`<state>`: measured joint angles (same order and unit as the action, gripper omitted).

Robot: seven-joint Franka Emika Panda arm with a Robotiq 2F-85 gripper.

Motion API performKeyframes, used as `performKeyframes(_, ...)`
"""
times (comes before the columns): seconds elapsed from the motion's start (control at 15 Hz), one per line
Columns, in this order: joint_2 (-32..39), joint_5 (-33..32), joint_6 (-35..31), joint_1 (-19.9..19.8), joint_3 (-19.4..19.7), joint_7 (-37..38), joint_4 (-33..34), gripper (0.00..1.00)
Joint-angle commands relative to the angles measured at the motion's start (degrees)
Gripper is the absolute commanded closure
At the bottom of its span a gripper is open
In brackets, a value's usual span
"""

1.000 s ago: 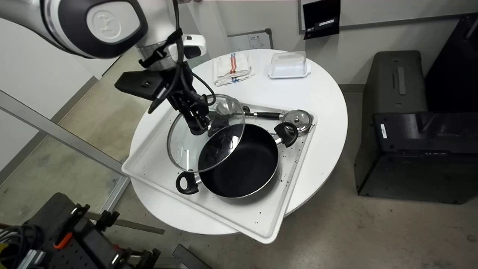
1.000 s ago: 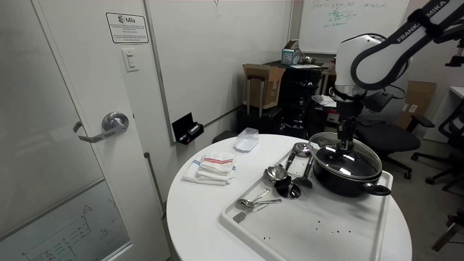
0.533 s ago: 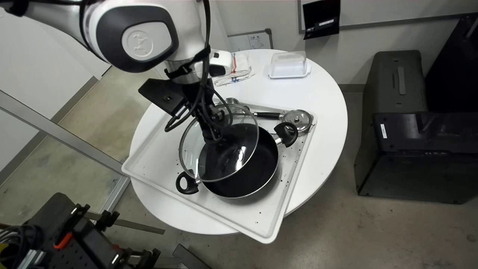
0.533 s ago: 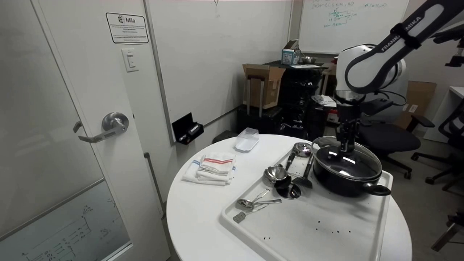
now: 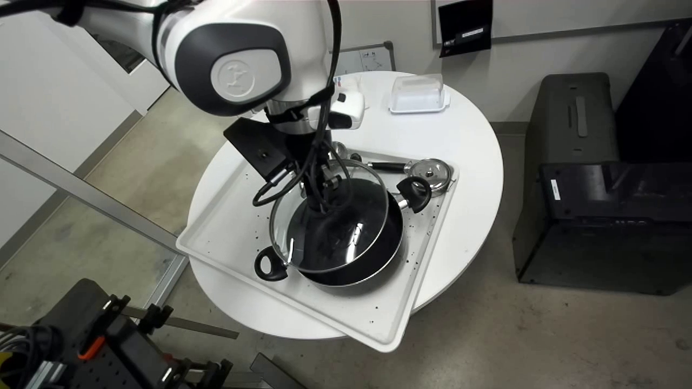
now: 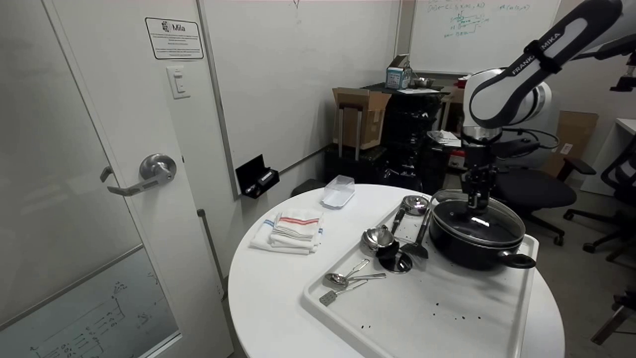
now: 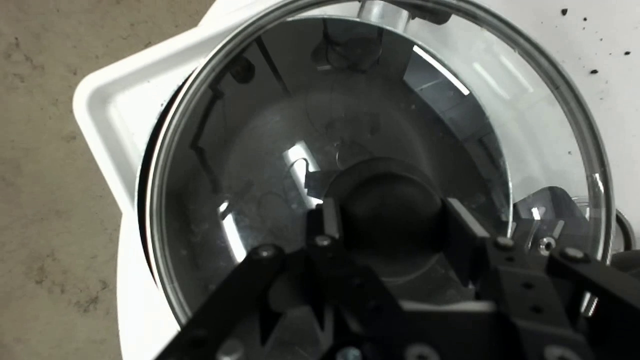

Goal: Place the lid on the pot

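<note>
In an exterior view, the lid (image 5: 339, 231) is over the pot (image 5: 381, 256), off-centre, leaving a crescent bare; in an exterior view, the gripper (image 6: 478, 203) stands at the lid's middle, lid-to-pot contact unclear; in the wrist view, the fingers (image 7: 331, 220) grasp the knob (image 7: 392, 225); centring seems the step in hand; next likely calls for shifting towards that crescent, lowering, then release.

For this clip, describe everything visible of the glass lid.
The lid is round clear glass streaked with reflected light, with a metal-looking rim and a dark central knob. The gripper holds it by that knob. It looks roughly level over the pot but off-centre: in the wrist view it overhangs on the right, while a sliver of pot shows past its left edge. Whether it touches the pot is unclear.
</note>
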<state>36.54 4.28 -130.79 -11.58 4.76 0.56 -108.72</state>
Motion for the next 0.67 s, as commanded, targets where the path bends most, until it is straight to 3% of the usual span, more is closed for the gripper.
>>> performKeyframes(0.0,1.3,2.3,3.6,-0.8,0.5,1.3,3.3,0.74)
performKeyframes(0.6,4.2,3.8,4.7,-2.2,1.1,3.3,6.2,0.74)
